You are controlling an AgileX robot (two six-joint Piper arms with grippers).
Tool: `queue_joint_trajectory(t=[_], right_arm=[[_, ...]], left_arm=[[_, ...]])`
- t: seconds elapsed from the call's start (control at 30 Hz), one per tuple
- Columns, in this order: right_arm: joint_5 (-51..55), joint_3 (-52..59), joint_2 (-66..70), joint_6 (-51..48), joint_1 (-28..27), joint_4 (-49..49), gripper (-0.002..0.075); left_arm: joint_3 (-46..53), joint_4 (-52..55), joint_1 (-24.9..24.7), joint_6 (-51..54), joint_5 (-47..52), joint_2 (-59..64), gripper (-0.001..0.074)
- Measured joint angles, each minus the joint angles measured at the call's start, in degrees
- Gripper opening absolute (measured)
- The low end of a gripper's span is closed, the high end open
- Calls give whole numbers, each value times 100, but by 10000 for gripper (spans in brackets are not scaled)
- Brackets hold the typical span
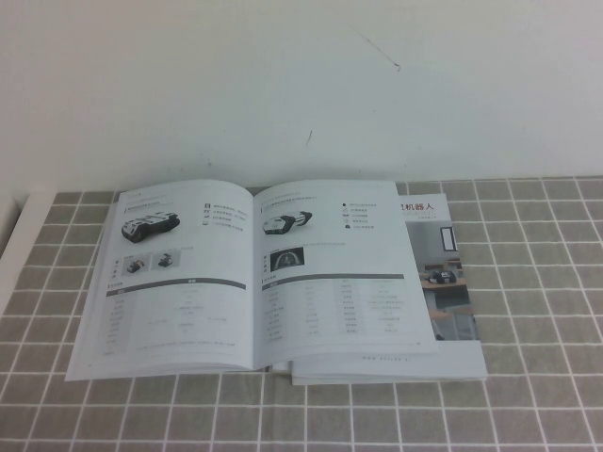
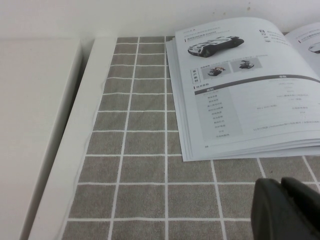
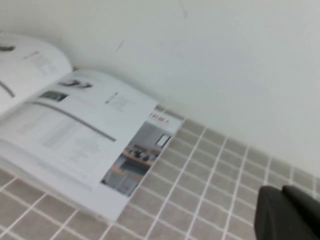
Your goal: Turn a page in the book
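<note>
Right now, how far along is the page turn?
Done: the book lies open flat on a second booklet, both pages settled. In hand: nothing; the left gripper hovers over the checked cloth beside the left page, the right gripper off the booklet's side, neither touching paper. Left: nothing.

The book lies open over the second booklet, hiding all of it but a strip of cover along its right side and lower edge, and the print in the book's tables is too small to read. In the left wrist view only a dark corner of the left gripper shows, cut off by the picture's edge. The right gripper is likewise cut off in its blurred wrist view, and neither arm appears in the high view.
</note>
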Motion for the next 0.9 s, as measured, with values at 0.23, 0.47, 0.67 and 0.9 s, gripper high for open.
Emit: queue_joint_trajectory(t=[0.23, 0.47, 0.67, 0.9], right_arm=[[0, 0, -715, -23, -285, -75, 0], [-53, 197, -714, 706, -298, -481, 0], [-518, 1167, -816, 2751, -334, -1951, 0], [-730, 1912, -816, 3183, -334, -2491, -1]], left_arm=[[0, 0, 0, 0, 0, 0, -4], [0, 0, 0, 0, 0, 0, -4], [0, 0, 0, 0, 0, 0, -4], [0, 0, 0, 0, 0, 0, -4]])
